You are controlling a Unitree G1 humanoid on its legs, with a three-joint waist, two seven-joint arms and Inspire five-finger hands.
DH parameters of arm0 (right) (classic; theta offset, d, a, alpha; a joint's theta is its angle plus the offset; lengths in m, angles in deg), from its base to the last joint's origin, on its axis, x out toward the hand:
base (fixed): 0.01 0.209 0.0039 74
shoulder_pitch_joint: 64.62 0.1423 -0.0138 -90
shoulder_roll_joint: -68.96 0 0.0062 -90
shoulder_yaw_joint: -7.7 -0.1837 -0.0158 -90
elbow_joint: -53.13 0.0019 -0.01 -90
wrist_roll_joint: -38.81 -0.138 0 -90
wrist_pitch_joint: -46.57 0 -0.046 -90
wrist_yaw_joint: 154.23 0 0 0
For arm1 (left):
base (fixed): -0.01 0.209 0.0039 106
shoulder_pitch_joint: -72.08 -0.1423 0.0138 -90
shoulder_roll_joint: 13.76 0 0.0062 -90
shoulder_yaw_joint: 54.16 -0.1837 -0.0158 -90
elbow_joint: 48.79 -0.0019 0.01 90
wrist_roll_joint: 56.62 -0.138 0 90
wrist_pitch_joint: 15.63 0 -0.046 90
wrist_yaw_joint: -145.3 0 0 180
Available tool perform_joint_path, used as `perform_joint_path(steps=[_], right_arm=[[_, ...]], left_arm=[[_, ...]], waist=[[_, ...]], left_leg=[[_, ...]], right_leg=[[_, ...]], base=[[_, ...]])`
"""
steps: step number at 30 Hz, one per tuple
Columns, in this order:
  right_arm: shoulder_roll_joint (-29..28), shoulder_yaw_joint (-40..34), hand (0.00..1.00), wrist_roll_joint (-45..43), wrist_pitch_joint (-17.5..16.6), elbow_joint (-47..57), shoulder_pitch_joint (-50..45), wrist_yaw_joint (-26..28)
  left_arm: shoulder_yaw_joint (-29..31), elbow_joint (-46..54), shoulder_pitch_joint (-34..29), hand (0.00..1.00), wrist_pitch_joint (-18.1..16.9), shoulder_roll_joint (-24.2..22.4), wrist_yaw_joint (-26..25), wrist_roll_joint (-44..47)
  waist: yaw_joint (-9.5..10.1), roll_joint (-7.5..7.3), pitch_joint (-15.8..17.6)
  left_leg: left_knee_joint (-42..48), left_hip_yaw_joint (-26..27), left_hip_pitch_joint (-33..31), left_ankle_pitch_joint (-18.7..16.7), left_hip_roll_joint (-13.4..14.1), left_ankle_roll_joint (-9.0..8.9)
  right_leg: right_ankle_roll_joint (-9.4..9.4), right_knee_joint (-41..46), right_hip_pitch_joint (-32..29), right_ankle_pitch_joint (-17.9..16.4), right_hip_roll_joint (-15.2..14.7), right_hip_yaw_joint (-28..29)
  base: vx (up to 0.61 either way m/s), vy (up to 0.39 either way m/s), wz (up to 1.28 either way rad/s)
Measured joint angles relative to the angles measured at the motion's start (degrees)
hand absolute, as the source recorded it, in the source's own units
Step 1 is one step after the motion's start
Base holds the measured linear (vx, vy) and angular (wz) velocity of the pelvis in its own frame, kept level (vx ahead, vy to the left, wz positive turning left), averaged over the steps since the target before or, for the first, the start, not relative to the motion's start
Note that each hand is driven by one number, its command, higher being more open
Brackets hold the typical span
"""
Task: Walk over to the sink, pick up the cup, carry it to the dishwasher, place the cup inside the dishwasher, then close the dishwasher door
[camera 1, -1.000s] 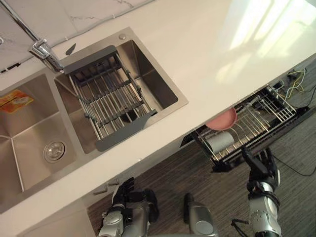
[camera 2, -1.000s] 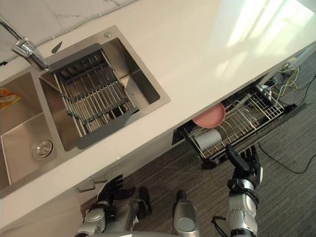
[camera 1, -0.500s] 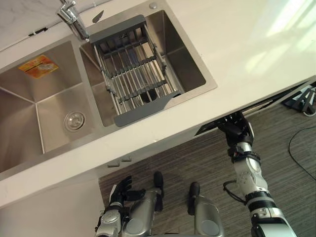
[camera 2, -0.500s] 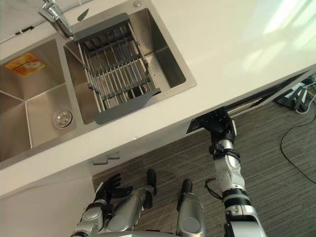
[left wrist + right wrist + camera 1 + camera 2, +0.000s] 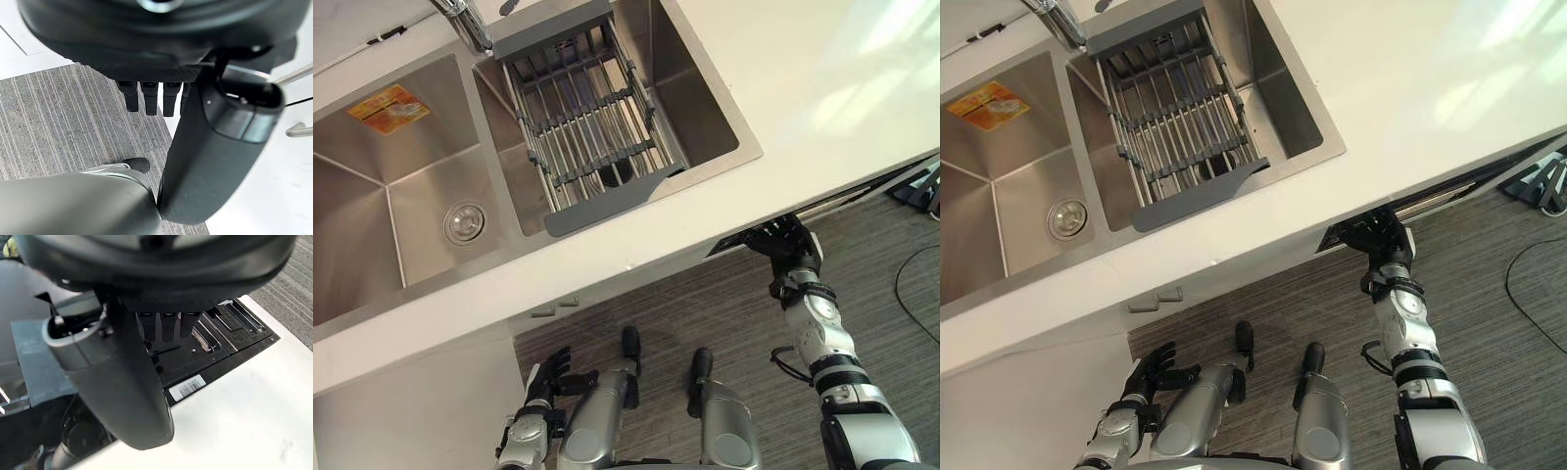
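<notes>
The right hand (image 5: 790,247) reaches forward under the edge of the white counter (image 5: 822,98). Its fingers (image 5: 168,327) are straight and hold nothing, with their tips at the black top edge of the dishwasher (image 5: 234,330). The dishwasher sits almost flush under the counter, and a narrow dark gap shows beside the hand. A white label (image 5: 187,387) lies on that edge just beside the thumb.

The left hand (image 5: 548,374) hangs low at the robot's side over the grey floor (image 5: 724,313). Its fingers (image 5: 146,98) are loose, a little spread and empty.

Well away from the right hand, across the counter to the robot's left, is the steel sink (image 5: 421,211). A wire rack (image 5: 587,127) sits in the sink's nearer basin.
</notes>
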Motion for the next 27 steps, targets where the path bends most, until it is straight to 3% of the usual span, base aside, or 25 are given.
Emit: perform_joint_path(steps=[3, 5, 10, 12, 18, 22, 27], right_arm=[[-1.09, 0.02, 0.9, 2.75, 0.04, 5.38, -5.63, 1.84], [-2.56, 0.0, 0.9, 4.69, 0.09, 7.47, -9.86, 2.8], [-5.54, -0.59, 0.9, 9.89, 0.31, 7.68, -18.87, 3.22], [-6.56, -1.47, 0.9, 12.37, 0.33, 7.95, -21.86, 3.18], [-10.46, -4.54, 0.9, 20.75, 0.35, 6.15, -28.54, 2.51], [-13.03, -5.0, 0.9, 22.82, 0.58, -4.44, -28.99, 1.92], [-15.07, -6.1, 0.9, 23.13, 1.5, -13.43, -29.07, 1.74]], left_arm=[[-0.01, -0.21, -0.01, 0.9, 0.23, 0.33, -0.03, -0.04], [0.01, -0.91, -0.1, 0.9, 0.51, 1.14, -0.01, -0.06], [0.04, -1.91, -1.76, 0.9, 0.93, 2.64, -0.07, -1.75], [0.01, -2.02, -2.47, 0.9, 1.07, 2.62, -0.08, -2.42], [0.0, -2.06, -4.74, 0.9, 1.54, 2.1, -0.07, -2.48], [-0.06, -2.05, -5.89, 0.9, 1.9, 1.48, -0.06, -2.41], [-0.12, -2.05, -6.33, 0.9, 2.04, 1.45, -0.02, -2.38]], waist=[[-0.1, -0.9, -0.44], [-0.23, -2.54, -1.55], [-0.64, -6.13, -6.74], [-0.86, -6.66, -8.5], [-1.69, -6.68, -12.56], [-1.69, -6.49, -14.97], [-1.67, -6.45, -15.67]], left_leg=[[-1.93, 0.11, 2.54, 0.4, -0.28, 0.0], [-3.44, 0.18, 4.13, 0.64, -0.38, -0.14], [-5.64, 0.3, 7.0, 0.69, -0.76, -0.06], [-6.61, 0.3, 8.33, 0.69, -1.0, -0.05], [-9.25, 0.35, 11.84, 0.92, -1.27, 0.09], [-12.67, -0.01, 14.87, 2.41, -1.34, -0.01], [-12.71, -1.15, 16.62, 2.41, -1.73, -0.02]], right_leg=[[0.19, -1.27, 2.1, 0.23, -0.02, 0.13], [0.28, -2.17, 3.3, 0.3, 0.04, 0.22], [0.61, -5.03, 6.32, 0.52, 0.18, 0.22], [0.8, -6.04, 7.49, 0.63, 0.13, 0.4], [0.95, -7.56, 10.03, 0.7, 0.22, 1.01], [1.0, -8.26, 11.83, 0.64, 0.41, 0.7], [1.25, -8.38, 14.04, 0.12, 0.04, -0.5]], base=[[0.01, 0.005, -0.01], [0.04, 0.004, -0.03], [0.08, -0.009, -0.02], [0.08, -0.003, -0.05], [0.03, 0.0, -0.05], [0.0, -0.003, 0.03], [-0.02, 0.009, 0.13]])
